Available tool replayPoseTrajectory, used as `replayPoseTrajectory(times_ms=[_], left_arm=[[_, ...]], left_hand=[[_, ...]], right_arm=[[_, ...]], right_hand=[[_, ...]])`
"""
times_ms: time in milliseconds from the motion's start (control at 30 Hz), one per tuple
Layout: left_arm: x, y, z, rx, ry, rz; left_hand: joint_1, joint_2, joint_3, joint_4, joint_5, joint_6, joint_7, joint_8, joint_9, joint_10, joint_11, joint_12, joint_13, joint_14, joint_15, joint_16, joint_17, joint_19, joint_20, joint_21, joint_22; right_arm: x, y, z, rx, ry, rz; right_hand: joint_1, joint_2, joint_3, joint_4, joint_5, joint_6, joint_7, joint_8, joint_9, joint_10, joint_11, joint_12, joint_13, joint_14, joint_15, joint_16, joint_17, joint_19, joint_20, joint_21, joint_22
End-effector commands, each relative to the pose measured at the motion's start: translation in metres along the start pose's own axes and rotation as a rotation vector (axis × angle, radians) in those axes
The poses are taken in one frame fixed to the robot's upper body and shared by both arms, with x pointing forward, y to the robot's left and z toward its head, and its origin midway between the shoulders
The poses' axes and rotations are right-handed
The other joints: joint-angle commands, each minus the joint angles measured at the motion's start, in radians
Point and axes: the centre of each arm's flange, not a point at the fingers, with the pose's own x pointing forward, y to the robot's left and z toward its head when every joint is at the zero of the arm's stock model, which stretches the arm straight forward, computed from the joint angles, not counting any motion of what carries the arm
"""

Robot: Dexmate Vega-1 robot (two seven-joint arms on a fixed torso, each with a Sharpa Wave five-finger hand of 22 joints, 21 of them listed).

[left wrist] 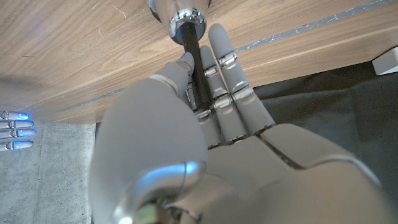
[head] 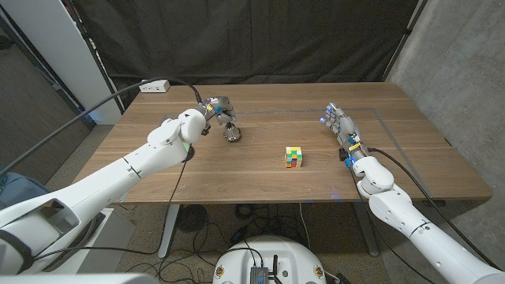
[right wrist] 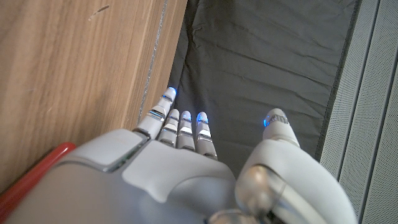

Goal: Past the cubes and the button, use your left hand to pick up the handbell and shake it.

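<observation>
At the right, my right robot hand (head: 341, 125) waits with fingers apart; my left robot hand (head: 215, 108) grips the handbell (head: 231, 132) by its handle.

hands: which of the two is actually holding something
The left hand: its fingers grip the black handle of the handbell a little left of the table's middle. The right hand has its fingers stretched out, with nothing in them.

In the left wrist view the handbell (left wrist: 186, 25) is cut off by the picture's edge, and the left hand (left wrist: 217, 118) fingers (left wrist: 227, 81) hide part of its black handle.
</observation>
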Motion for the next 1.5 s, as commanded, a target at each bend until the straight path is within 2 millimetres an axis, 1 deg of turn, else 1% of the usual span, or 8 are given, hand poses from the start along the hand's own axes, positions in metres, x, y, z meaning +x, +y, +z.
replayPoseTrajectory(times_ms=[33, 500, 867, 1067, 1133, 1233, 1400, 1500], left_arm=[[0.0069, -0.0030, 0.0000, 0.007, -0.007, -0.024], [0.0111, -0.0054, -0.0008, 0.016, -0.011, -0.050], [0.0099, -0.0059, -0.0012, 0.018, -0.016, -0.074], [0.0086, -0.0055, -0.0002, 0.037, -0.023, -0.094], [0.0080, -0.0053, 0.0001, 0.046, -0.023, -0.099], [0.0069, -0.0048, 0.0006, 0.061, -0.026, -0.107], [0.0035, -0.0043, 0.0026, 0.097, -0.017, -0.096], [0.0029, -0.0045, 0.0021, 0.092, -0.015, -0.100]], left_hand=[[0.004, 0.007, 0.008, 0.000, 0.002, 0.000, 0.008, 0.000, 0.002, 0.006, 0.000, -0.004, 0.003, 0.095, -0.093, 0.003, 0.007, -0.007, -0.002, 0.004, 0.002], [0.006, 0.007, 0.009, -0.001, 0.002, -0.004, 0.007, -0.003, 0.004, 0.004, 0.002, -0.013, -0.003, 0.088, -0.091, 0.002, 0.008, -0.016, 0.003, 0.006, 0.001], [0.020, 0.008, 0.018, -0.007, 0.006, -0.036, 0.014, -0.022, 0.006, -0.014, 0.001, -0.041, -0.027, 0.044, -0.082, -0.014, 0.009, -0.051, 0.013, 0.001, 0.001], [0.005, 0.006, 0.024, 0.001, 0.012, -0.071, 0.015, -0.050, 0.001, -0.051, 0.018, -0.072, -0.053, -0.008, -0.058, -0.040, -0.001, -0.095, 0.028, -0.011, 0.000], [-0.006, 0.005, 0.025, 0.006, 0.013, -0.081, 0.017, -0.059, -0.001, -0.068, 0.030, -0.082, -0.061, -0.024, -0.049, -0.048, -0.005, -0.109, 0.034, -0.014, 0.000], [-0.024, 0.000, 0.020, 0.014, 0.013, -0.087, 0.012, -0.067, -0.003, -0.077, 0.033, -0.089, -0.069, -0.035, -0.049, -0.053, -0.008, -0.117, 0.039, -0.016, 0.000], [-0.070, -0.010, 0.005, 0.033, 0.012, -0.105, -0.003, -0.085, -0.006, -0.091, 0.019, -0.099, -0.086, -0.046, -0.049, -0.056, -0.014, -0.157, 0.057, -0.029, 0.000], [-0.081, -0.013, 0.002, 0.035, 0.012, -0.105, -0.004, -0.088, -0.007, -0.097, 0.018, -0.102, -0.090, -0.055, -0.047, -0.060, -0.016, -0.162, 0.059, -0.030, 0.000]], right_arm=[[0.0015, 0.0003, 0.0015, -0.007, -0.005, -0.005], [0.0033, 0.0025, 0.0018, -0.016, -0.008, -0.013], [0.0008, 0.0021, 0.0008, -0.013, -0.007, -0.013], [-0.0006, 0.0022, 0.0010, -0.015, -0.009, -0.011], [-0.0011, 0.0018, 0.0009, -0.011, -0.010, -0.011], [-0.0023, 0.0012, 0.0010, -0.009, -0.010, -0.016], [-0.0041, 0.0007, 0.0012, -0.008, -0.010, -0.016], [-0.0048, 0.0008, 0.0011, -0.012, -0.011, -0.012]], right_hand=[[0.009, 0.003, -0.002, -0.002, 0.004, 0.011, -0.001, -0.002, 0.004, 0.010, -0.001, 0.002, 0.002, 0.007, 0.005, 0.001, 0.005, 0.009, 0.004, -0.002, 0.004], [0.010, 0.003, -0.003, -0.002, 0.004, 0.011, -0.002, -0.002, 0.004, 0.011, -0.001, 0.002, 0.002, 0.007, 0.004, 0.000, 0.004, 0.010, 0.003, -0.002, 0.004], [0.010, 0.004, -0.003, -0.002, 0.004, 0.011, -0.002, -0.002, 0.004, 0.011, -0.001, 0.002, 0.002, 0.007, 0.004, 0.000, 0.004, 0.010, 0.004, -0.002, 0.004], [0.010, 0.004, -0.003, -0.002, 0.004, 0.011, -0.002, -0.002, 0.004, 0.011, 0.000, 0.002, 0.002, 0.007, 0.004, 0.000, 0.004, 0.010, 0.005, -0.003, 0.004], [0.010, 0.004, -0.003, -0.002, 0.004, 0.011, -0.002, -0.002, 0.004, 0.011, 0.001, 0.002, 0.002, 0.007, 0.004, 0.000, 0.004, 0.010, 0.005, -0.002, 0.004], [0.010, 0.004, -0.003, -0.002, 0.004, 0.011, -0.002, -0.002, 0.004, 0.011, 0.001, 0.002, 0.002, 0.007, 0.004, 0.000, 0.004, 0.010, 0.006, -0.002, 0.004], [0.011, 0.004, -0.003, -0.003, 0.005, 0.011, -0.002, -0.002, 0.004, 0.011, 0.000, 0.002, 0.002, 0.007, 0.005, 0.000, 0.004, 0.010, 0.005, -0.003, 0.004], [0.011, 0.004, -0.003, -0.003, 0.005, 0.010, -0.002, -0.002, 0.004, 0.011, 0.001, 0.002, 0.002, 0.007, 0.004, 0.000, 0.004, 0.010, 0.005, -0.003, 0.004]])
